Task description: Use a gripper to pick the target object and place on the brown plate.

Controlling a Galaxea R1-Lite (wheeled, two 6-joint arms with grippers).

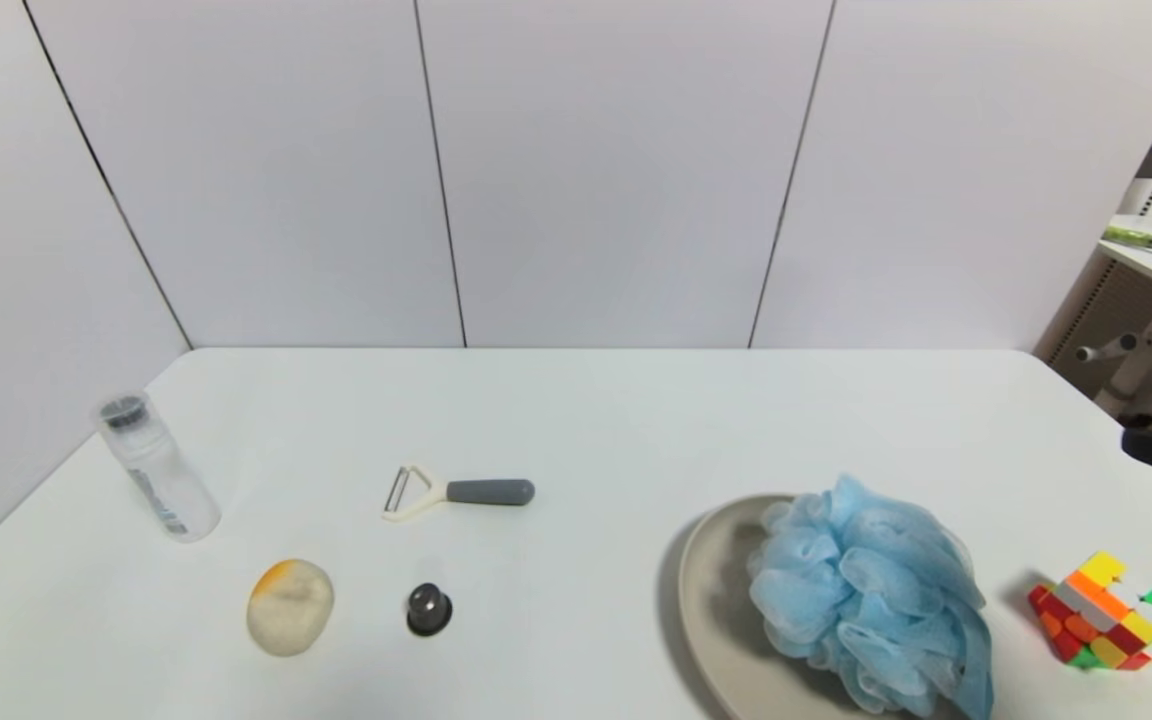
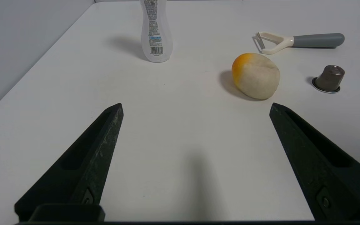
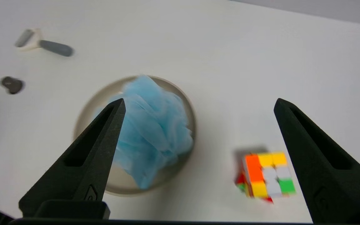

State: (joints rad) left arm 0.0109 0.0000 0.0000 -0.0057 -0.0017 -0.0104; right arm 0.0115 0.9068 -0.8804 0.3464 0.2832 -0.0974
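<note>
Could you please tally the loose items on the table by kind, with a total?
Bath pouf: 1
Plate: 1
Puzzle cube: 1
Peeler: 1
Clear bottle: 1
Coffee capsule: 1
Pale stone-like lump with an orange patch: 1
Total: 7

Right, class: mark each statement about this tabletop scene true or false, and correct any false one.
1. The blue bath pouf lies on the brown plate. True.
2. The right end effector is clamped on the pouf. False: it is open, above the table, holding nothing.
3. The puzzle cube sits on the plate. False: it stands on the table beside it.
4. The left end effector is open and empty. True.
5. The peeler lies on the table. True.
</note>
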